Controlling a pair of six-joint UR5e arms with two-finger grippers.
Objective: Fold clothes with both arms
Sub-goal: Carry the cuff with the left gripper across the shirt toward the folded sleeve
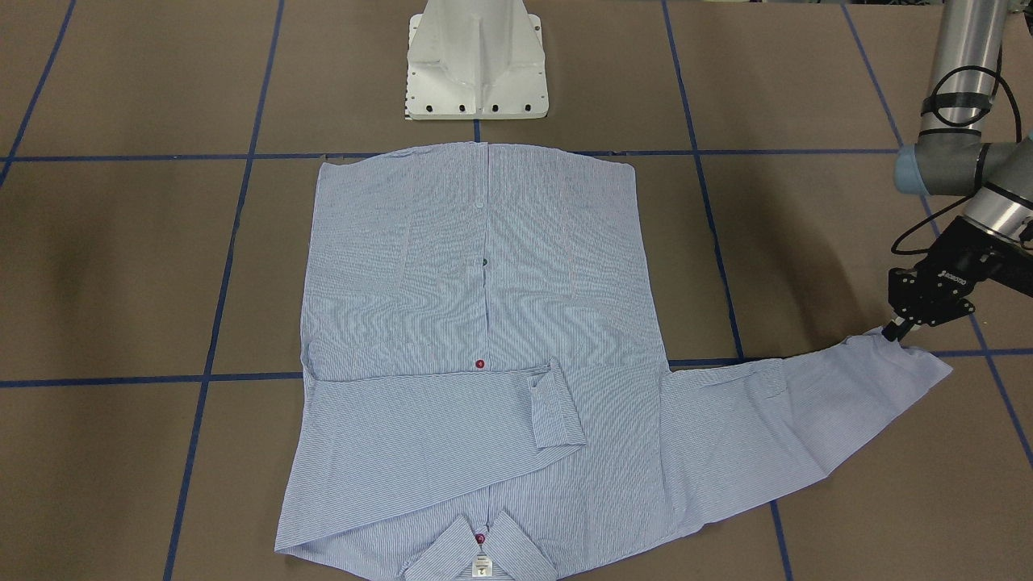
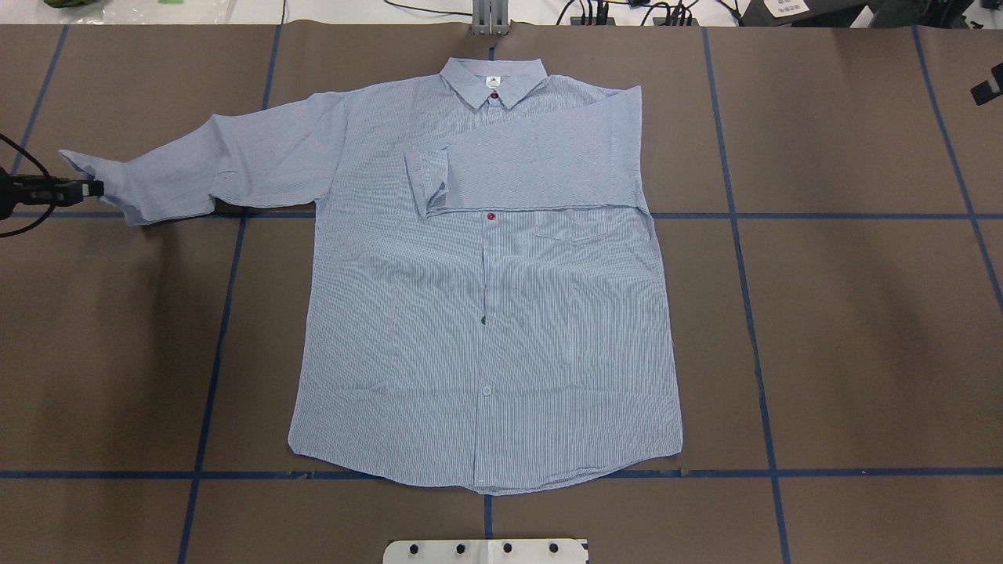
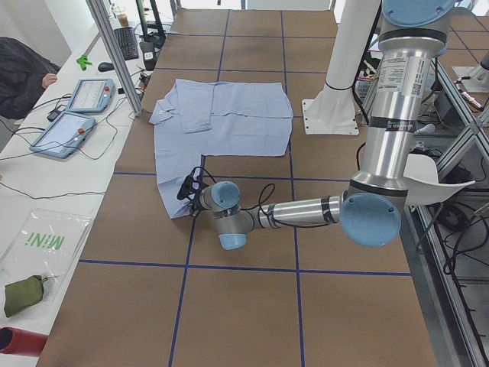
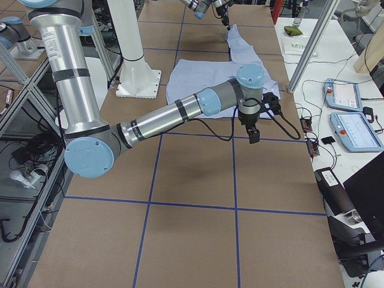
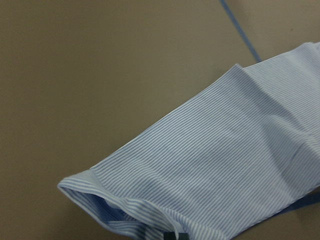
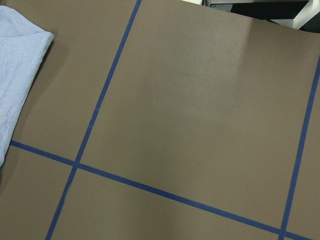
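Front-facing view: the light blue, finely white-striped long-sleeved button-up shirt (image 1: 484, 323) lies flat, front up, on the brown, blue-taped surface (image 1: 121, 266). Its long axis runs from the hem near the white pedestal base (image 1: 476, 60) to the collar, which points away from the base. The outstretched sleeve (image 1: 775, 420) points sideways to the left gripper (image 1: 892, 331), pinched closed on the cuff (image 1: 920, 359).

Overhead view: the other sleeve (image 2: 533, 164) is folded across the chest.

Right side view: the right gripper (image 4: 253, 135) hangs over the surface beside the shirt. It is wide open.

Brown table (image 2: 862, 313) w/ blue tape grid (image 2: 823, 215), white side bench (image 3: 27, 180) w/ two tablets (image 3: 65, 134), alu frame post (image 3: 114, 53).
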